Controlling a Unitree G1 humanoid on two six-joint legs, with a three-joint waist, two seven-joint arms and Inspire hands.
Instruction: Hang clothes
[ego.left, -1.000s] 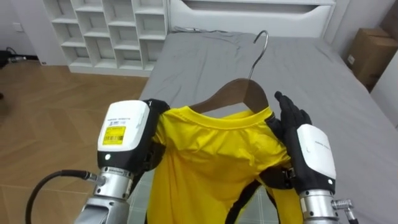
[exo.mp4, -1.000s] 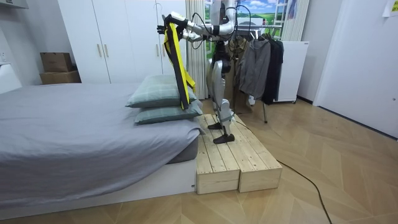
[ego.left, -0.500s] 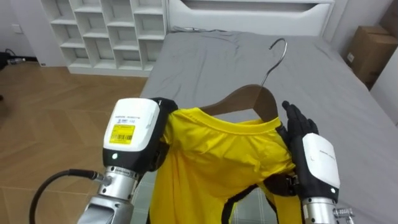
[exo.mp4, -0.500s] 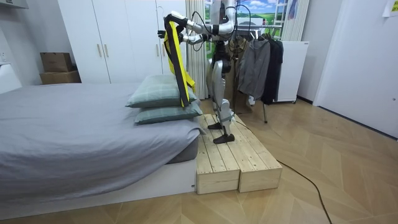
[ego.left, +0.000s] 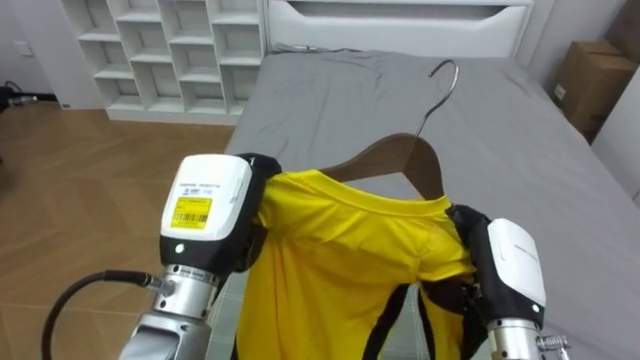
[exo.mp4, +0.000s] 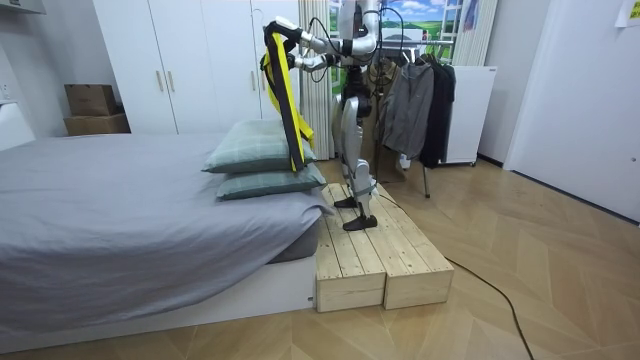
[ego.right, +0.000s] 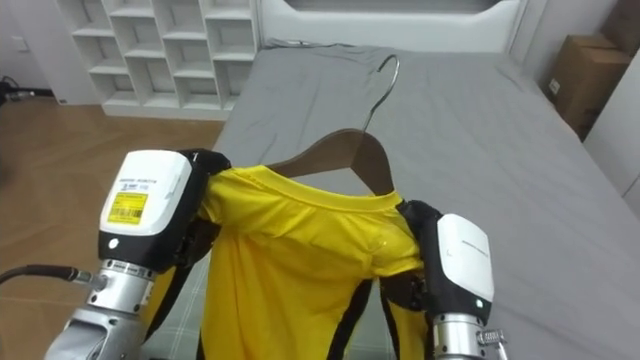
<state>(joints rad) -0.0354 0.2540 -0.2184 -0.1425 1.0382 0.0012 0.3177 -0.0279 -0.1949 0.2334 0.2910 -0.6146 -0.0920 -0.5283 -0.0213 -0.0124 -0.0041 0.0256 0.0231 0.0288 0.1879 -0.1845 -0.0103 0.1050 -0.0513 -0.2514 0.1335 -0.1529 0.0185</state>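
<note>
Up on the wooden platform (exo.mp4: 380, 255) beside the bed (ego.left: 330, 100), the robot has a yellow shirt (ego.left: 340, 260) on its hanger (ego.left: 395, 160) raised between left hand (ego.left: 205, 215) and right hand (ego.left: 510, 265). The left hand grips it; whether the right hand has closed on it, I cannot tell.

Room is free above the grey bed (ego.left: 340, 110); pillows (exo.mp4: 262, 160) lie under the hanging yellow shirt (ego.left: 340, 250).

Only print I can spot is a yellow sticker (ego.left: 195, 213) on the left robot hand (ego.left: 228, 188) at 9 o'clock, too tiny to read.
</note>
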